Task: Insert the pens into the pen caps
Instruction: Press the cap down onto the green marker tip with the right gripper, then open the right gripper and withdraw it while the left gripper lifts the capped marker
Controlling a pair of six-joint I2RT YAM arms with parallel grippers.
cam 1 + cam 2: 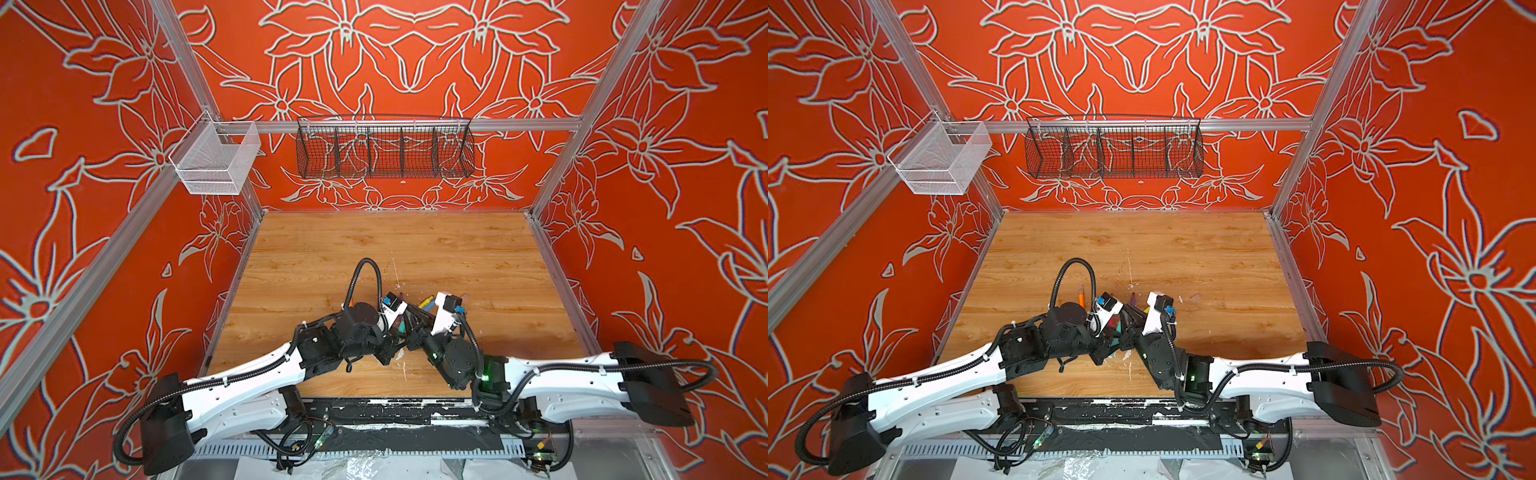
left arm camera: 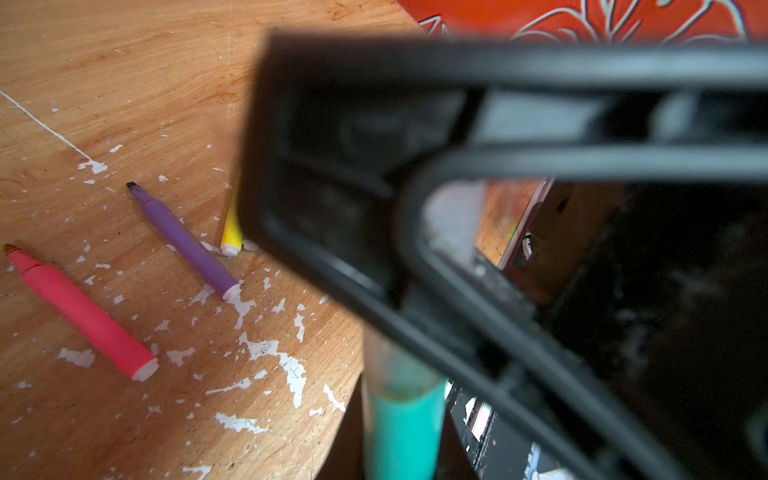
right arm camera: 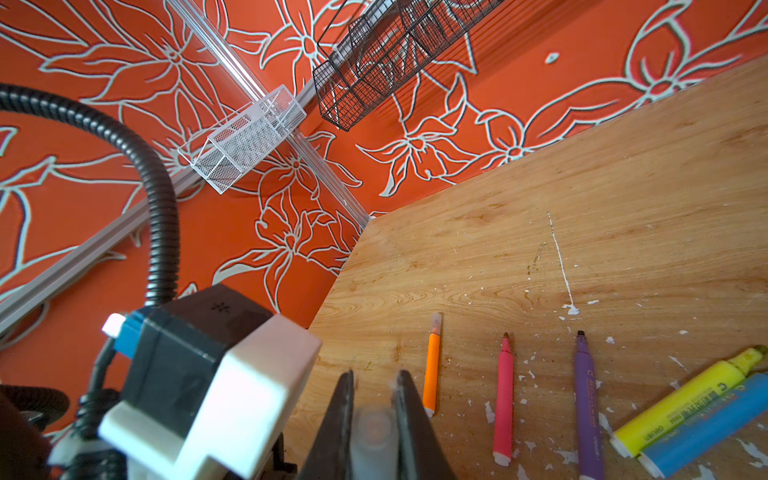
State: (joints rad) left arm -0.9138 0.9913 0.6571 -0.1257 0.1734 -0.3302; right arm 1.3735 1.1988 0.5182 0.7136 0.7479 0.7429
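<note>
While five pens lie on the table [image 3: 602,187] (orange [image 3: 431,374], pink [image 3: 503,399], purple [image 3: 587,407], yellow [image 3: 685,401], blue [image 3: 706,428]), the left gripper [image 2: 401,455] pinches the sixth, a blurred green pen [image 2: 403,419]; the right gripper [image 3: 374,390] clamps one hazy clear cap [image 3: 372,428], and a second cap [image 3: 435,322] faintly covers the orange tip.

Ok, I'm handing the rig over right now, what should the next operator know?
Grippers: left gripper shut on the green pen; right gripper shut on a clear cap. The pen tip meets the cap; I cannot tell whether it is seated.
On the table: orange pen, apparently capped; pink pen, purple pen and yellow pen uncapped; blue pen beside the yellow, tip out of view.
Left: seat green, then cap the rest.
</note>
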